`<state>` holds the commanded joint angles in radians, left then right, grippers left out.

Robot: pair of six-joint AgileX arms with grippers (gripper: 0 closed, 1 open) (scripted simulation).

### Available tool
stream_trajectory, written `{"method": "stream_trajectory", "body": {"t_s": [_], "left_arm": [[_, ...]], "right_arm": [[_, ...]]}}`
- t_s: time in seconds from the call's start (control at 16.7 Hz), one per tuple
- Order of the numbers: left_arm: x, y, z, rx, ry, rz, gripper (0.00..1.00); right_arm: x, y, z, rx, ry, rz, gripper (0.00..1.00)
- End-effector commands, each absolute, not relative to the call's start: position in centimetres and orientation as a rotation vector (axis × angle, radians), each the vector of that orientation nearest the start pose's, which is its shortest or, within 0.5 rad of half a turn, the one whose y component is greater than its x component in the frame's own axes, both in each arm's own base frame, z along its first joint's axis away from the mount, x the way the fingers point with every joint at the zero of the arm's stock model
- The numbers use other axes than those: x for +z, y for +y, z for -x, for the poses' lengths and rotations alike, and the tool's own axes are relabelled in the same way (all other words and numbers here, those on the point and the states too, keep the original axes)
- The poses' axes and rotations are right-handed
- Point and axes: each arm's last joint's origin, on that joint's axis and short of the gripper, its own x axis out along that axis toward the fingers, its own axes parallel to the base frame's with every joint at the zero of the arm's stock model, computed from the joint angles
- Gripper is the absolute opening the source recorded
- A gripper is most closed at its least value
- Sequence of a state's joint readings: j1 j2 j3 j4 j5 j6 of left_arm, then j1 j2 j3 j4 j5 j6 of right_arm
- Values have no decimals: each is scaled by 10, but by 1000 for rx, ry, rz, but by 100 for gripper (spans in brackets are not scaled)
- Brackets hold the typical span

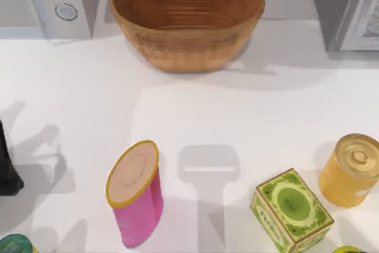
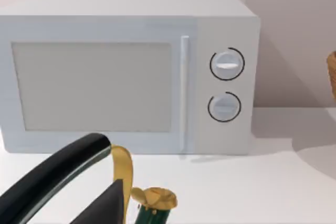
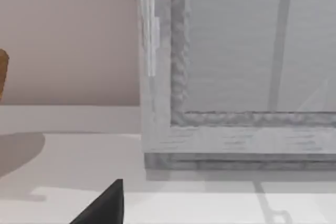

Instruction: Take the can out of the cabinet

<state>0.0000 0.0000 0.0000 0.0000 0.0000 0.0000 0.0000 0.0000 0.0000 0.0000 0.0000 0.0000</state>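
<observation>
Right wrist view puts the right gripper (image 3: 102, 205) near, its opening I cannot tell, facing the cabinet (image 3: 236, 129) just beyond; the door looks closed. It stands far right, so that arm is nearer.

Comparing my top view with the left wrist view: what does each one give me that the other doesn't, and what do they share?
Top view alone: the cabinet at the table's back right corner, a pink canister, a green box and a yellow can along the front, and the whole wicker bowl.

Left wrist view alone: the microwave's window and door handle, seen from the front, and a green gold-topped bottle close to the camera.

Both: the white microwave with its two round knobs, a bit of the bowl, and the white table.
</observation>
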Motion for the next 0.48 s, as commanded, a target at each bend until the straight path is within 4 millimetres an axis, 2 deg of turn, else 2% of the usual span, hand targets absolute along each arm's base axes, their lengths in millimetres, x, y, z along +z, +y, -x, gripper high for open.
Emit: {"method": "stream_trajectory", "body": {"t_s": [0.24, 0.36, 0.48], "left_arm": [[160, -1, -106, 0, 0, 0, 100], [160, -1, -106, 0, 0, 0, 100], [160, -1, -106, 0, 0, 0, 100]], "right_arm": [[168, -1, -106, 1, 9, 0, 100], [186, 0, -107, 1, 23, 0, 100], [215, 1, -109, 0, 33, 1, 100]]}}
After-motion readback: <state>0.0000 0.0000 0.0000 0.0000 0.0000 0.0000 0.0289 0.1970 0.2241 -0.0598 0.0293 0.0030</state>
